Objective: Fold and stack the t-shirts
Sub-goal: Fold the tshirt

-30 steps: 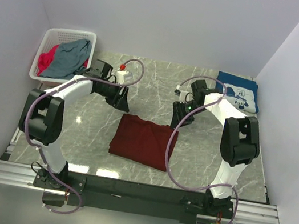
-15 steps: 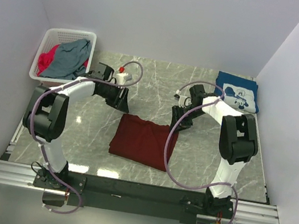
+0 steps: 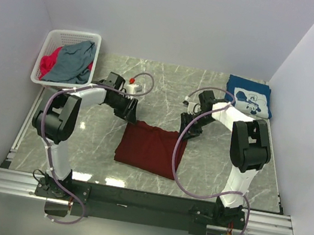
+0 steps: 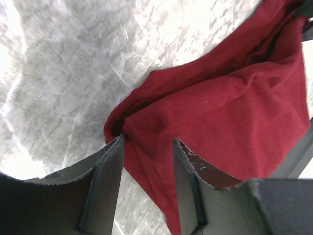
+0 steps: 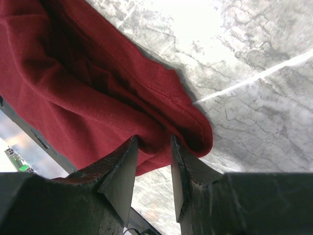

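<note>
The maroon t-shirt (image 3: 150,148) lies folded in a rough rectangle at the table's middle. My left gripper (image 3: 128,112) is at its far left corner. In the left wrist view the gripper (image 4: 148,144) is open, with the maroon cloth (image 4: 230,107) lying between its jaws. My right gripper (image 3: 189,126) is at the far right corner. In the right wrist view it (image 5: 154,144) is open, its jaws either side of the folded maroon edge (image 5: 73,83). A folded navy t-shirt with a white print (image 3: 249,96) lies at the back right.
A white lattice basket (image 3: 74,34) stands at the back left, holding a grey-blue shirt (image 3: 73,60) and a pink one (image 3: 47,65). Walls close in the table on three sides. A purple cable (image 3: 178,158) hangs over the maroon shirt's right side.
My left gripper has come down to the maroon shirt's far left corner. My right gripper has come down slightly onto the far right corner. The shirt has not moved.
</note>
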Controlling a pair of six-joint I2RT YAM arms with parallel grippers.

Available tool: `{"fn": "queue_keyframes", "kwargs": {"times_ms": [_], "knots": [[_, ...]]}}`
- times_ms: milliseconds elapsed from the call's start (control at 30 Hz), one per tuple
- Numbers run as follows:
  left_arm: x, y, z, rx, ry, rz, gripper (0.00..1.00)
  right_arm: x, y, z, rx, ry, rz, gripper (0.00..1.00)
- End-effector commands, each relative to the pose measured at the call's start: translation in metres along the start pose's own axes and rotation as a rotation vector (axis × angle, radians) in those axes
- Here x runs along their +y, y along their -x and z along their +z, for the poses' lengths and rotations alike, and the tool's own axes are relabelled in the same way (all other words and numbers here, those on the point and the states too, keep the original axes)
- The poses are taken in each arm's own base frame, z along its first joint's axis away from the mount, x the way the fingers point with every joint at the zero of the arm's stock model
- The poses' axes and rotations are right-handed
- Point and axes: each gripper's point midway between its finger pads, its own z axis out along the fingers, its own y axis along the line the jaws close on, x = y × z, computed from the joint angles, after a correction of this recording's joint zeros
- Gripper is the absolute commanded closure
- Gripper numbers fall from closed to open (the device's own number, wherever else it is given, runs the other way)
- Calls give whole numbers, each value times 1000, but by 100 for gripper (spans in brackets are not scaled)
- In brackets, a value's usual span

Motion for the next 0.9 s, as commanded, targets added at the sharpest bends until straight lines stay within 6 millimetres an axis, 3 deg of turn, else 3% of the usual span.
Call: {"fn": "queue_keyframes", "kwargs": {"times_ms": [0,233,400,600,867], "knots": [[-4,13,5,-21,1,30,52,-2,-2,0,2,-17,-1,60],[-6,17,10,-24,11,11,55,-1,-5,-3,-3,-24,-1,53],[-7,22,5,-48,29,25,56,7,-1,-7,-19,5,-6,54],[-10,27,0,-70,38,35,53,12,5,-8,-33,35,-11,58],[-11,30,1,-74,29,38,55,16,7,-10,-48,48,-24,71]]}}
